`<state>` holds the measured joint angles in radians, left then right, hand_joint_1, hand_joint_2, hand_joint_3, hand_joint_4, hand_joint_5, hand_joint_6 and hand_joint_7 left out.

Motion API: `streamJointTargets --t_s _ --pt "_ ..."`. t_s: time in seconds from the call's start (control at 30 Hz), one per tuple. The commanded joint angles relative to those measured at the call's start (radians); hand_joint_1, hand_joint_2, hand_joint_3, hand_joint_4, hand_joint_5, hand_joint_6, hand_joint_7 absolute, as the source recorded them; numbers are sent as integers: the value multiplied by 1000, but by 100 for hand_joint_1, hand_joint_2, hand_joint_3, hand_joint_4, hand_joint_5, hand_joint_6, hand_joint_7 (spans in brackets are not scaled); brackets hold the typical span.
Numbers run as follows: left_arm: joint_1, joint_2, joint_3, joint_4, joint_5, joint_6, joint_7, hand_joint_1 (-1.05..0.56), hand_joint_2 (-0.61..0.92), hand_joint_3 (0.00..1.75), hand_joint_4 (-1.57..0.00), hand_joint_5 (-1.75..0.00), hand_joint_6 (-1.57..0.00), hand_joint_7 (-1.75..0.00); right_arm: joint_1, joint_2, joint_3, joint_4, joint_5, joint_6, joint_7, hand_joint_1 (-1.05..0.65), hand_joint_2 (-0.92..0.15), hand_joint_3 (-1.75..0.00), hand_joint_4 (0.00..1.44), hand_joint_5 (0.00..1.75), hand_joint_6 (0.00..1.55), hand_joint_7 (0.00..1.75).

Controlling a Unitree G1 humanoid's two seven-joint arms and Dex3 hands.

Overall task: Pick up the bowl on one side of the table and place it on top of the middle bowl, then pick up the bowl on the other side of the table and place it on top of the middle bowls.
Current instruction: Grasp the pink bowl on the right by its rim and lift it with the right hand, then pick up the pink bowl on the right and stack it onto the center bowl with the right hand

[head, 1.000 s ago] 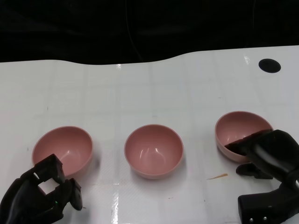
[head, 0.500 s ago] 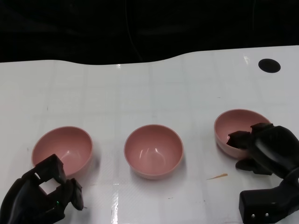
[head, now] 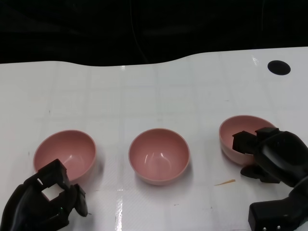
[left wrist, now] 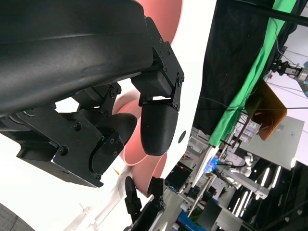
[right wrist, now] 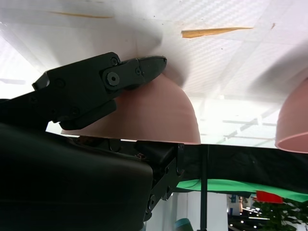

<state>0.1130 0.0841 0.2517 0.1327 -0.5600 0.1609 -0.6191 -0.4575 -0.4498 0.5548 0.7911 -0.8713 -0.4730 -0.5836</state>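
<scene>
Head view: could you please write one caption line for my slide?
Three pink round bowls in a row on a white table; the right hand grips the right bowl.

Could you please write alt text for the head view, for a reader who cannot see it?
Three pink bowls sit in a row on a white table; the right hand grips the near rim of the right bowl. The middle bowl and left bowl stand untouched, the left hand just short of the left one.
</scene>
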Motion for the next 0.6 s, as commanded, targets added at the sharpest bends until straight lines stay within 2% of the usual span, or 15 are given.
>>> streamJointTargets --t_s 0.03,0.33,0.6 --pt "7 10 2 -10 10 -12 13 1 54 136 -84 -175 -73 -167 19 -32 -16 -45 6 0 15 -18 -92 -32 77 175 51 175" --pt "1 10 2 3 16 -22 8 1 54 136 -83 -175 -72 -167 26 -42 -43 -115 -1 25 11 -15 -92 -27 78 175 54 175" --pt "-5 12 0 6 16 -14 11 1 54 136 -84 -175 -71 -169 13 -53 -65 -126 8 -19 13 -11 -91 -34 78 175 54 175"
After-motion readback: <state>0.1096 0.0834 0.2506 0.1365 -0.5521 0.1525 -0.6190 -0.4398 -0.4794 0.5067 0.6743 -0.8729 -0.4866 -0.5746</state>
